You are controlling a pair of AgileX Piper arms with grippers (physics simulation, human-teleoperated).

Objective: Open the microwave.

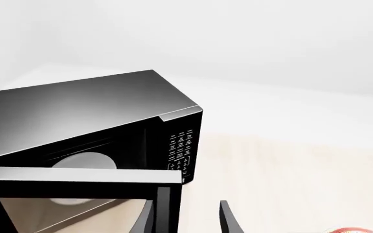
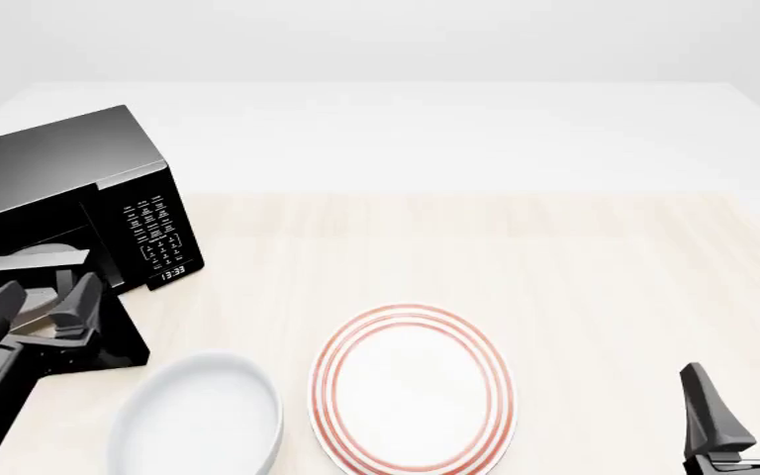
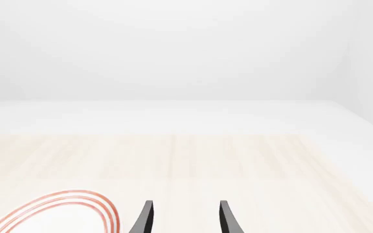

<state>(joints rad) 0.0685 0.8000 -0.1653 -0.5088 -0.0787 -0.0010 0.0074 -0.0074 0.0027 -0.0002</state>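
The black microwave (image 2: 50, 168) stands at the table's far left, with its keypad panel (image 2: 155, 233) and clock display facing right-front. Its windowed door (image 1: 76, 199) is swung open toward me, and the cavity with a round turntable (image 1: 83, 161) shows in the left wrist view. My left gripper (image 2: 50, 292) is open, and the door's free handle end (image 1: 167, 206) lies between its fingers (image 1: 228, 221). My right gripper (image 2: 750, 391) is open and empty near the front right, far from the microwave; it also shows in the right wrist view (image 3: 183, 213).
A white bowl (image 2: 202, 416) sits at the front left, just right of the open door. A white plate with red rings (image 2: 414, 386) lies front centre; it also shows in the right wrist view (image 3: 63, 213). The tabletop is light wood (image 2: 592, 267).
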